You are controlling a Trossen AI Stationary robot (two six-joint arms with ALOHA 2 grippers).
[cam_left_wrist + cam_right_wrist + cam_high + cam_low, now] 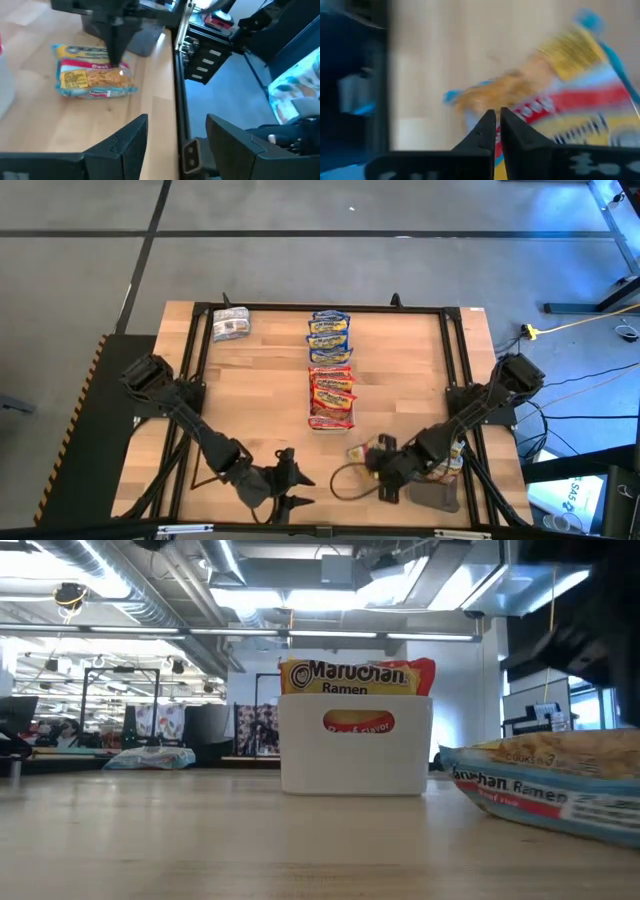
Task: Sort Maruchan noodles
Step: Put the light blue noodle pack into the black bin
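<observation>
A blue-yellow Maruchan packet with a red band sits near the table's front, right of centre, and close at the right of the low view. My right gripper comes down on it, shut. My left gripper hovers open to the packet's left, near the front edge, with nothing between its fingers. A white tray in mid-table holds red packets, with blue ones just beyond it. A silver packet lies flat at the far left. My right gripper is above the packet's top face, with its shut fingertips together clear of the wrapper. The fingers slant down from above, from the table's right. The packet rests on the table.
A dark grey tray sits at the front right corner, just to the right of my right gripper. More packets lie under the right arm. A black frame rail runs along the table's right side. Bare wood lies left of the white tray.
</observation>
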